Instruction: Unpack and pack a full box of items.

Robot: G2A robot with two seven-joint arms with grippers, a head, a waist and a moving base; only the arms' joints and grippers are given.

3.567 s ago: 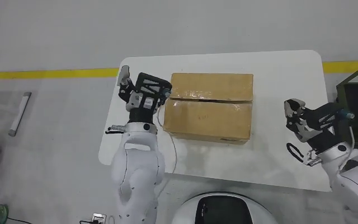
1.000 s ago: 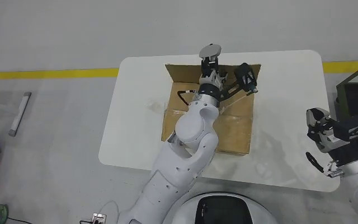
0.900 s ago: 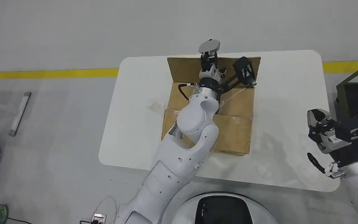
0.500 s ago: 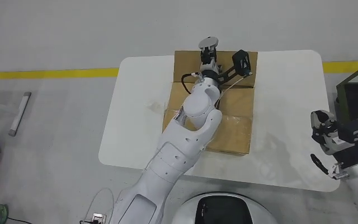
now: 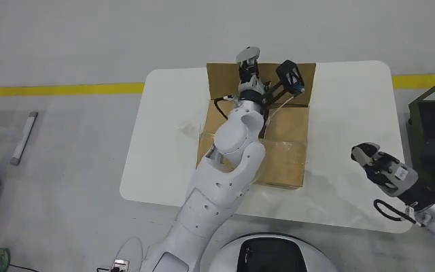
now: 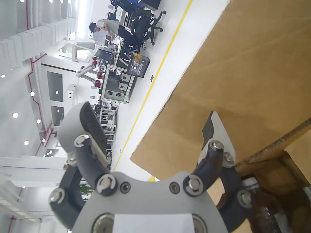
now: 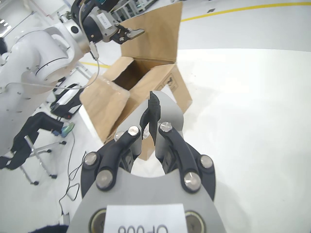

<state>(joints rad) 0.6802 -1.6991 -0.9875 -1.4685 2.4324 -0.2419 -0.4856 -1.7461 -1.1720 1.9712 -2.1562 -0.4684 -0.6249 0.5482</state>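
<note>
At the far side of the table (image 5: 340, 102), my left gripper (image 6: 148, 112) hangs over the cardboard box (image 5: 285, 170), up at its far flap (image 6: 243, 61). That flap stands upright while the near flap lies folded down, so the box is half open. My left gripper is spread wide. One finger (image 6: 213, 132) lies against the face of the flap that looks toward the box's inside. The other finger (image 6: 92, 124) stands clear beyond the flap's edge, apart from the cardboard. The wide jaws straddle the flap without clamping it, and I hold nothing there. Seen from my other wrist, this left gripper (image 7: 131, 33) sits high against the upright flap (image 7: 158, 35), above the dark opening of the box (image 7: 170, 83). What lies inside I cannot make out.

My right gripper (image 7: 151, 100) is well apart from the box, over the bare tabletop (image 7: 243, 98) near the right edge. Its two pads are pressed together with nothing between them. From above, the right gripper (image 5: 365, 154) hovers to the right of the box, and the left gripper (image 5: 250, 66) sits at the flap's top edge.
</note>
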